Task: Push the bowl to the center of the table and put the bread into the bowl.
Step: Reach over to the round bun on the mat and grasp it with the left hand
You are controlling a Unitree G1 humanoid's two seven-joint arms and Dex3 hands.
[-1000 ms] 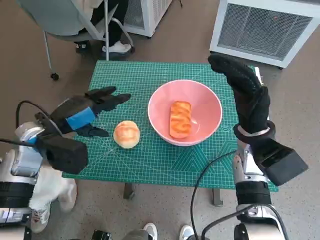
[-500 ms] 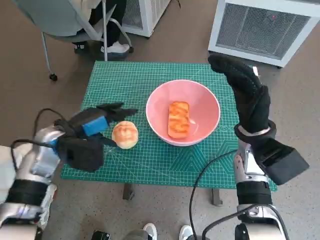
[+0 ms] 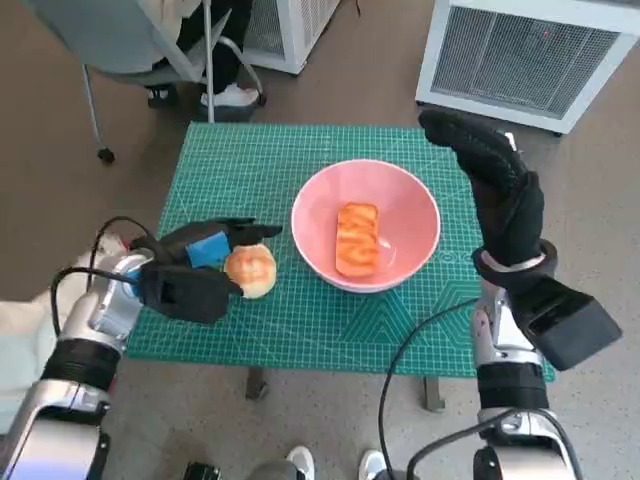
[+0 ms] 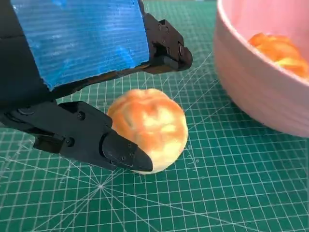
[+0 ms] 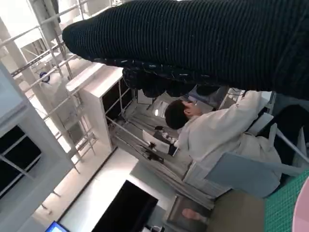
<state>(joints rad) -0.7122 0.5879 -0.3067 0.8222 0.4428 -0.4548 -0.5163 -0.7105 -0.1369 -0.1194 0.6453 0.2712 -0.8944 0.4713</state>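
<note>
The left hand [image 3: 205,262] lies low over the green cutting mat [image 3: 300,320] near the table's left edge, its forearm coming up from the near left corner. Its black fingers [image 4: 104,145] are apart and reach past a round bread roll [image 3: 250,269]: in the left wrist view one finger runs along the roll's near side with its tip against the crust, another stretches over the far side, so the roll sits between them on the mat. Whether the hand really grips the roll cannot be told; the roll rests on the mat.

The right hand [image 3: 495,195] stands upright above the table's right edge, its gloved fingers lifted and bent toward the far side, holding nothing. It is well above and to the right of the pink bowl [image 3: 410,215], not touching it.

The bowl sits near the middle of the table, a little toward the right edge. Inside it lies an oblong, orange-glazed piece of bread [image 3: 358,239]. The roll lies just beside the bowl's left wall, not touching it.

The mat, printed with a white grid, covers the whole small table. Beyond the far edge are a chair [image 3: 120,40] with a seated person's legs [image 3: 215,50], and a white grilled unit [image 3: 530,55] on the brownish floor near the far right corner. The right wrist view shows a person [image 5: 212,130] in a pale top seated in a room with white shelving [image 5: 91,106].
</note>
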